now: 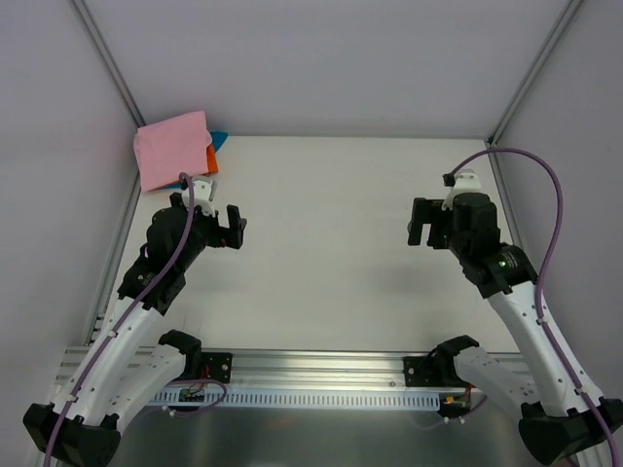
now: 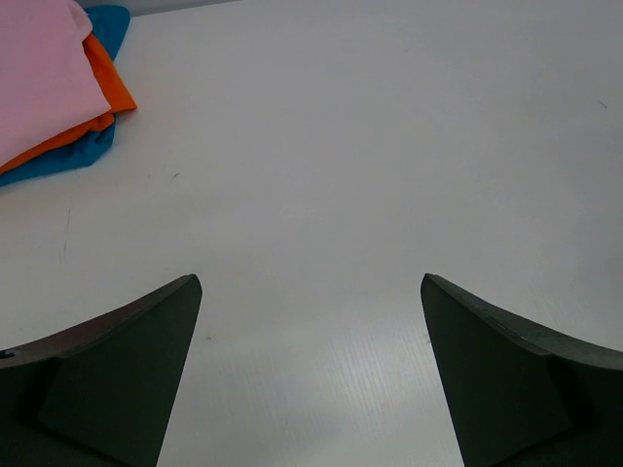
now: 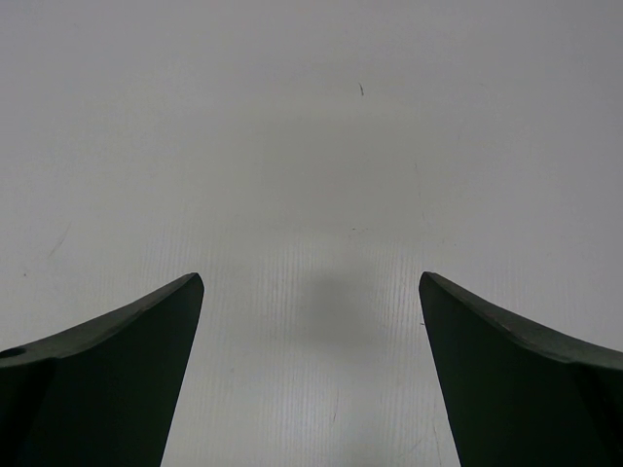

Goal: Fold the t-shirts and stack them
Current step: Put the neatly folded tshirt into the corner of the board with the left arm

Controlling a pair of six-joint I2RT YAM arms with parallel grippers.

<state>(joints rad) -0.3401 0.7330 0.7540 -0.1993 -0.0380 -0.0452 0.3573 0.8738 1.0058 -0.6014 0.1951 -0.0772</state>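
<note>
A folded stack of t-shirts lies at the table's far left corner. The light pink t-shirt (image 1: 172,146) is on top, the bright orange t-shirt (image 1: 210,157) under it, and the teal-blue t-shirt (image 1: 219,138) at the bottom. The stack also shows in the left wrist view: pink (image 2: 44,73), orange (image 2: 109,86), teal-blue (image 2: 73,156). My left gripper (image 1: 226,226) is open and empty, to the near right of the stack, above the table (image 2: 311,292). My right gripper (image 1: 421,224) is open and empty over the right half of the table (image 3: 311,282).
The white table (image 1: 321,253) is walled by pale panels at the left, back and right. An aluminium rail (image 1: 321,375) runs along the near edge between the arm bases. A purple cable (image 1: 545,175) loops above the right arm.
</note>
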